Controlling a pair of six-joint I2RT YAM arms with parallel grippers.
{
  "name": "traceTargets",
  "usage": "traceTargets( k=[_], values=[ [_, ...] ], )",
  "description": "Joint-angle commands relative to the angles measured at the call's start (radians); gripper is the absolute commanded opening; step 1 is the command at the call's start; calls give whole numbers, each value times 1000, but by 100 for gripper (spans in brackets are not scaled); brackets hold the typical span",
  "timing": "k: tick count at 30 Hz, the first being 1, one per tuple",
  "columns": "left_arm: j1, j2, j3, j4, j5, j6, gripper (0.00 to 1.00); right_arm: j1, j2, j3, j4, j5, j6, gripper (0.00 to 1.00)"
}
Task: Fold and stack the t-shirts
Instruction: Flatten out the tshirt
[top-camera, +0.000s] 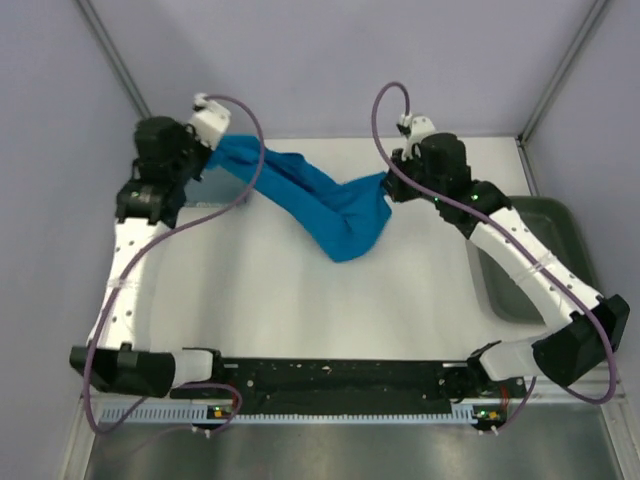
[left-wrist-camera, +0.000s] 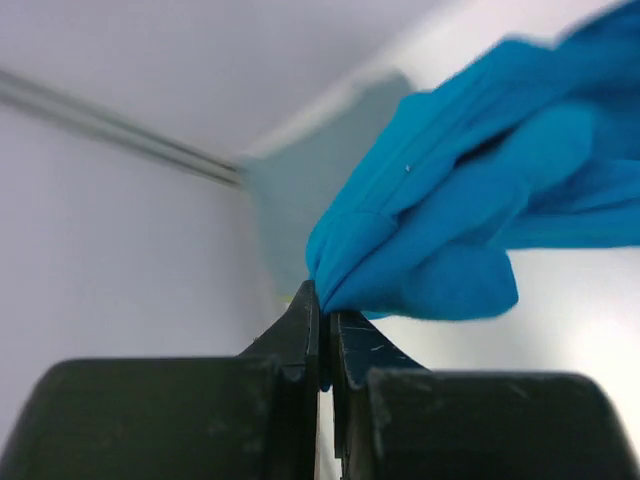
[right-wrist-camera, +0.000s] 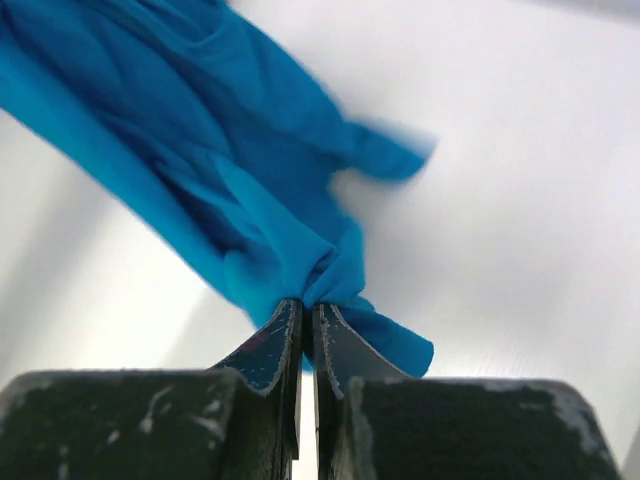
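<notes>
Your left gripper (left-wrist-camera: 322, 305) is clamped tight on one bunched end of the blue shirt (top-camera: 320, 205). Your right gripper (right-wrist-camera: 307, 312) is pinched on the other end. In the top view the wrists hide both sets of fingertips. The shirt spans twisted between the grippers and sags over the far half of the table (top-camera: 300, 300). You cannot tell whether it touches the table.

White arm links (top-camera: 125, 280); black joints (top-camera: 160, 145); purple cables (top-camera: 259, 125).
</notes>
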Motion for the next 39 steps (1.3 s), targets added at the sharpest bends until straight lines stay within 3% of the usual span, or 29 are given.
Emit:
traceTargets(
  k=[1,5,8,10,11,13,14,18,21,26,27,29,32,39],
  values=[
    [57,-154,287,-13,-55,-25,0,-1,19,179,119,-169,-23,0],
    [56,-134,541,-173,177,-51,0,11,145,230,293,-339,104,0],
    [47,-133,521,-204,423,-111,0,10,277,285,318,-381,184,0],
    [-2,-134,445,-198,512,-129,0,0,347,298,295,-370,222,2],
    [-59,-130,405,-190,507,-131,0,-12,378,292,278,-366,239,9],
    [-206,-108,308,-175,420,-100,0,-59,419,263,234,-349,293,35],
    [-304,-87,275,-173,414,-82,0,-94,427,215,223,-353,326,44],
    [-511,43,159,-135,465,-47,0,-245,307,-60,302,-328,399,54],
    [-657,203,158,-129,393,13,2,-314,118,-219,310,-236,347,59],
    [-821,462,341,-361,356,78,65,-322,-62,-297,142,-125,193,68],
    [-829,469,343,-382,376,82,98,-322,-83,-306,111,-117,176,68],
    [-829,426,287,-364,382,88,98,-322,-116,-329,68,-102,159,70],
    [-814,271,140,-314,278,107,98,-304,-145,-372,29,-108,162,70],
    [-601,-85,-288,-375,166,153,99,-112,-104,-472,-75,-39,173,71]
  ],
)
